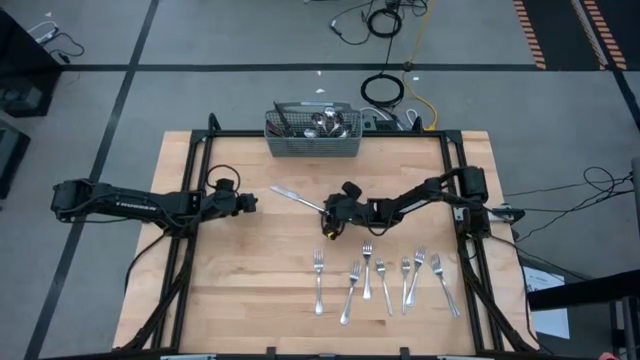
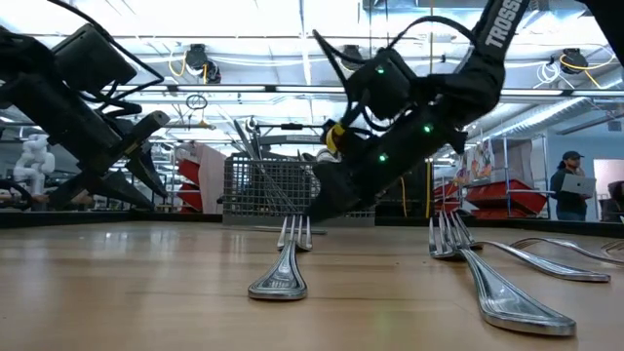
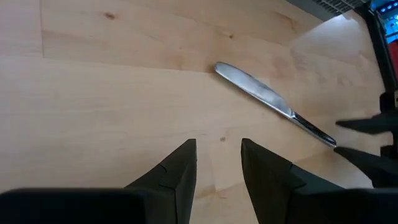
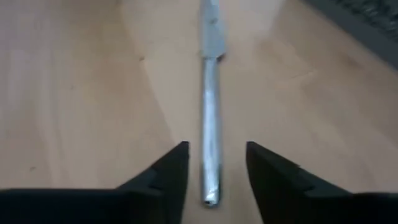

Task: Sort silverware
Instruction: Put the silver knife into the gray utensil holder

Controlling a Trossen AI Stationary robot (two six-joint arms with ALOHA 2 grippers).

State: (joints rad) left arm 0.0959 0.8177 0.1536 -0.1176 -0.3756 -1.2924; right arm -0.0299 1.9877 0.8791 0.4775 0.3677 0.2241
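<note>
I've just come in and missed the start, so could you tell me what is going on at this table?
The robot is sorting silverware. The right gripper is open at mid-table, its fingers either side of the handle of a table knife lying flat on the wood. The left gripper waits open nearby. Seven forks lie in a row near the front edge, and more cutlery sits in the mesh basket.

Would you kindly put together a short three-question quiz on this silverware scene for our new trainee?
1. How many forks lie in the row at the table's near edge?
2. True or false: the right hand is clamped on the knife.
3. Which hand is empty, away from the knife: A left, B right?

Key: 1. Seven. 2. False; its fingers stand open either side of the handle. 3. A.
</note>
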